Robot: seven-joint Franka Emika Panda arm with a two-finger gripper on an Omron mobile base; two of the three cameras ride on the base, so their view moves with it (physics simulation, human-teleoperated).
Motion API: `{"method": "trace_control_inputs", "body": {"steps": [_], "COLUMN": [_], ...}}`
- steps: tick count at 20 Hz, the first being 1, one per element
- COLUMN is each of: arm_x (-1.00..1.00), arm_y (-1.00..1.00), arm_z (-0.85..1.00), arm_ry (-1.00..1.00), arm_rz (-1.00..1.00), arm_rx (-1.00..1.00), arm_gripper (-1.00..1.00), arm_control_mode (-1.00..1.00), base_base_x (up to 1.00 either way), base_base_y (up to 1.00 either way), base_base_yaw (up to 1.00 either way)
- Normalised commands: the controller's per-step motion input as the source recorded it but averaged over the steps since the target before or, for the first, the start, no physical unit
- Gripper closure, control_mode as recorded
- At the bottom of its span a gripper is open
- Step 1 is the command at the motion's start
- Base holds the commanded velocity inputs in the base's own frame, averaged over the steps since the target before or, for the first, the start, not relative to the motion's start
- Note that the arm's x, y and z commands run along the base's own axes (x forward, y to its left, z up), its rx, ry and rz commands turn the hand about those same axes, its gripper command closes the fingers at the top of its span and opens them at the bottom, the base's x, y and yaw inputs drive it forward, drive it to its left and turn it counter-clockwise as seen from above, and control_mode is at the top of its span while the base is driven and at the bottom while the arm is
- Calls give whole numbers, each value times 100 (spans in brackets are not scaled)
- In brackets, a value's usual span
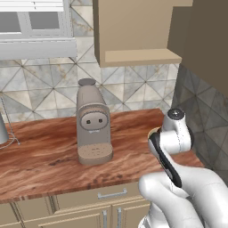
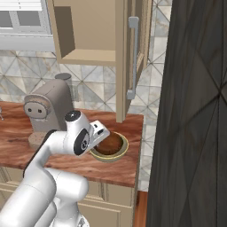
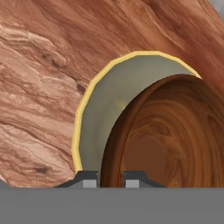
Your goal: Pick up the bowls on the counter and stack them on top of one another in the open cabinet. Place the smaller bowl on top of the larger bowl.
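The small brown bowl point(image 2: 109, 144) is nested inside the wider yellow bowl point(image 2: 122, 152), both on the wooden counter point(image 2: 53, 157) near its right end, below the open cabinet point(image 2: 88, 56). The gripper point(image 3: 111, 177) is lowered at the bowls, its jaws narrowed on the brown bowl's rim, one fingertip on each side of it. A taupe coffee machine point(image 1: 92, 124) is seen to the left on the counter.

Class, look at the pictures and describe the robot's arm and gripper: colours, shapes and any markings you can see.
The arm is made of rounded glossy white shells with dark bands and a dark disc at its joints. The gripper ends in two small dark finger tips with pale grey faces. No cables or lettering can be seen.
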Motion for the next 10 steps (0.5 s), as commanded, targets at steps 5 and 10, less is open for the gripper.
{"method": "trace_control_inputs", "body": {"steps": [5, 10], "arm_x": [0, 0], "arm_y": [-2, 0], "arm_z": [-16, -9], "arm_ry": [0, 0], "arm_rz": [0, 0], "arm_rx": [0, 0], "arm_gripper": [100, 100], "arm_control_mode": [-100, -100], "base_base_x": [0, 0], "base_base_y": [0, 0], "base_base_yaw": [0, 0]}}
